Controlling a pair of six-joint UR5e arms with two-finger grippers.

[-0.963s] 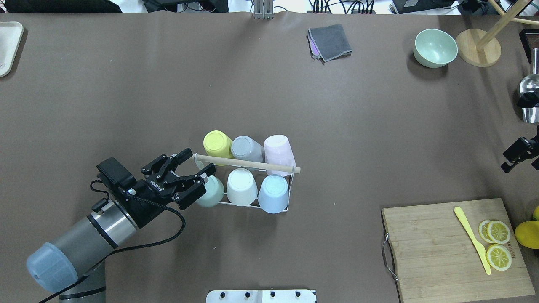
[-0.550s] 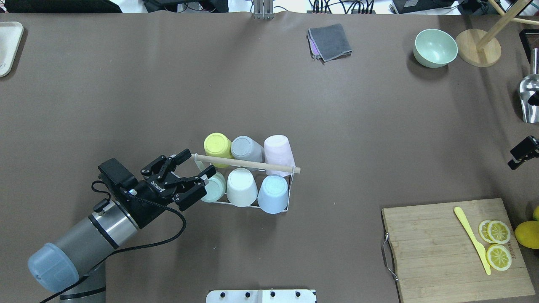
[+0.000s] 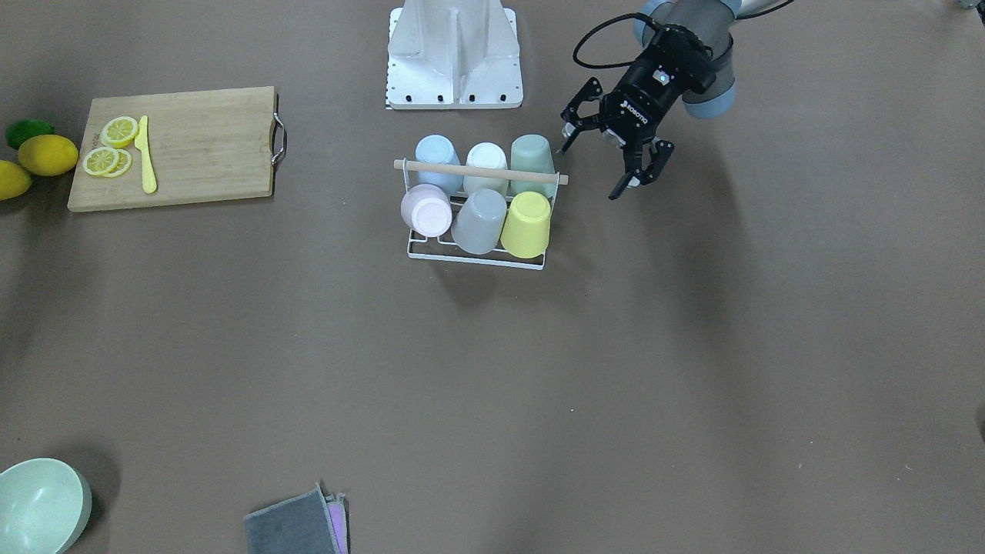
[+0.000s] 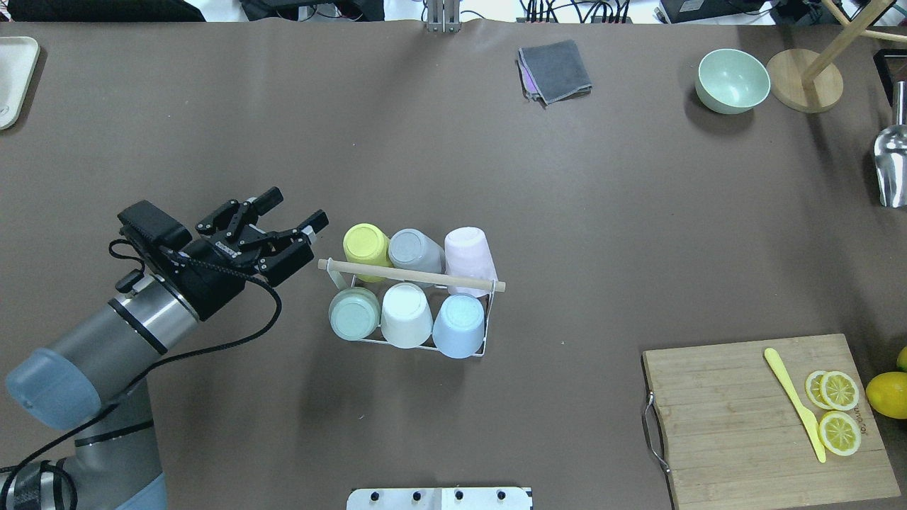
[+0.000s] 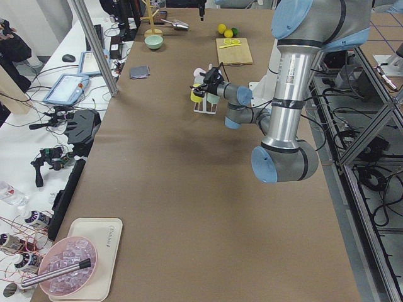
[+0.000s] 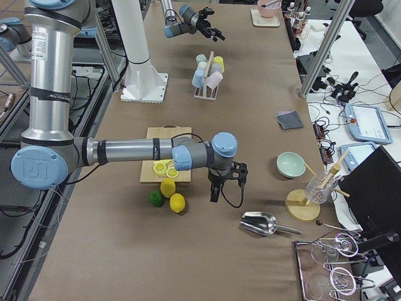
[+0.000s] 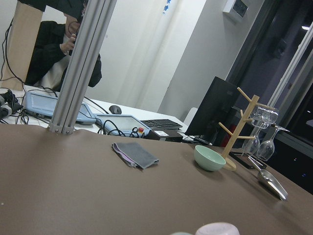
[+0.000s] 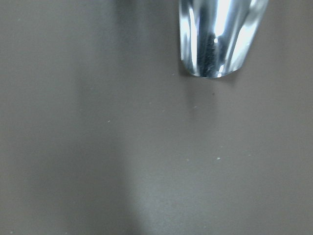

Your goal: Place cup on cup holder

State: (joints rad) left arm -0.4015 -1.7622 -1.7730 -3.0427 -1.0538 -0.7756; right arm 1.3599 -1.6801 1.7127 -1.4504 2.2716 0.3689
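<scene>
The cup holder is a white wire rack with a wooden rod, at the table's middle. It carries several upturned cups: yellow, grey and pink at the back, and mint green, white and blue at the front. My left gripper is open and empty, raised just left of the rack and apart from it. It also shows in the front-facing view, beside the rack and the green cup. My right gripper shows only in the exterior right view, and it is open and empty.
A cutting board with lemon slices and a yellow knife lies front right. A green bowl, a wooden stand, a metal scoop and a grey cloth lie at the back. A white tray is far left.
My left gripper has let go of the mint green cup and drawn back up and to the left. The cup now sits straighter on the rack. My right gripper has left the overhead view.
</scene>
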